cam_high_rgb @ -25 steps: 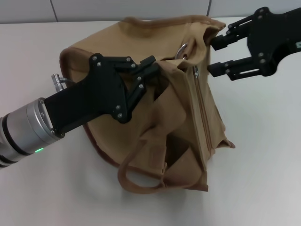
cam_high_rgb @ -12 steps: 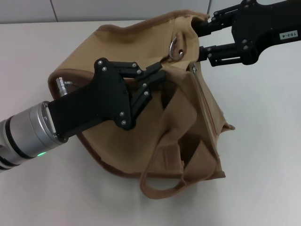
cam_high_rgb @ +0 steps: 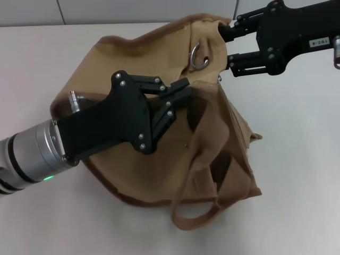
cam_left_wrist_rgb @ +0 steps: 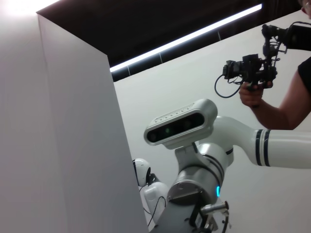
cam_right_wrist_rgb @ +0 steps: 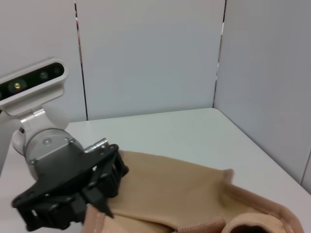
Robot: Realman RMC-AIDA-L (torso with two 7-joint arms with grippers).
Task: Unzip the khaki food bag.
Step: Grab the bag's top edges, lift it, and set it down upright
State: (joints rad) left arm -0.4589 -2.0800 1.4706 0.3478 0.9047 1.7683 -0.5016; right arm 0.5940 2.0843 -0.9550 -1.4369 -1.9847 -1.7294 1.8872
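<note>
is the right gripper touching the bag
Touching. The head view shows the right gripper with its jaws open at the far corner of the bag.

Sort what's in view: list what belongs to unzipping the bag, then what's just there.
Part of the job:
- khaki food bag, slumped on the table
- left gripper, fingers shut on the bag's cloth
- right gripper, fingers at the bag's top corner
- metal ring on the bag

Just there:
- white table
- person filming with a camera
</note>
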